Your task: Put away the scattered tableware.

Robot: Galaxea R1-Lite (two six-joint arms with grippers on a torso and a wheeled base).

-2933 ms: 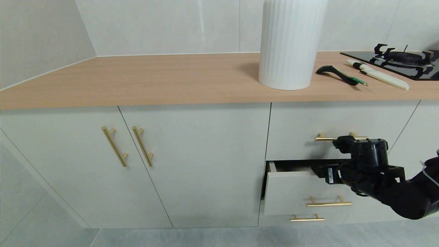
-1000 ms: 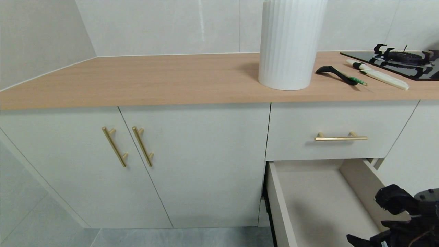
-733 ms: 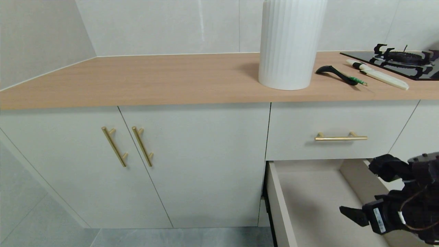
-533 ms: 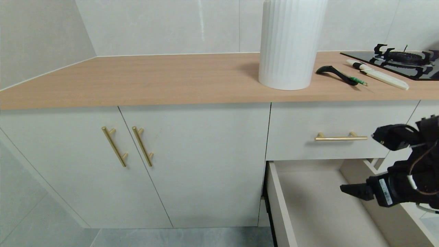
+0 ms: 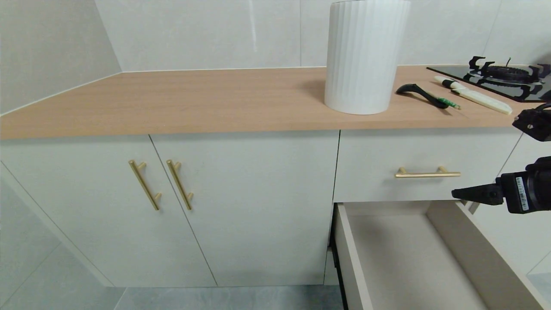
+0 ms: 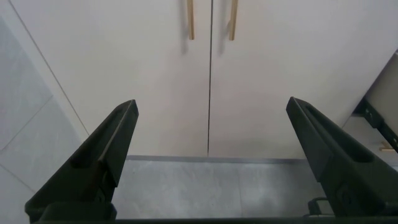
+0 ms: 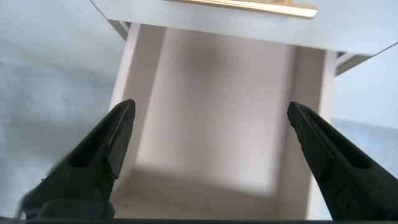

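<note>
Risen out of the smooth, pulled-out drawer (image 5: pixel 348 254), the right hand (image 7: pixel 209 111) now hangs above its right side, opened wide; the left hand (image 6: pixel 211 104) is wide too. A curved black utensil (image 5: pixel 424 94) and a long white knife (image 5: pixel 478 98) lie at the right end of the wood-grain bench (image 5: pixel 193 99).

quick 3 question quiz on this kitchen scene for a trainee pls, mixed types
1. True or false: the lower drawer is pulled out and nothing lies in it.
2. Which thing on the counter lies nearest the white ribbed jar?
A. the black tool
B. the knife
C. the stove
3. Fill in: the right pincer has its jaws ____ (open or shut).

Key: 1 true; 2 A; 3 open.
</note>
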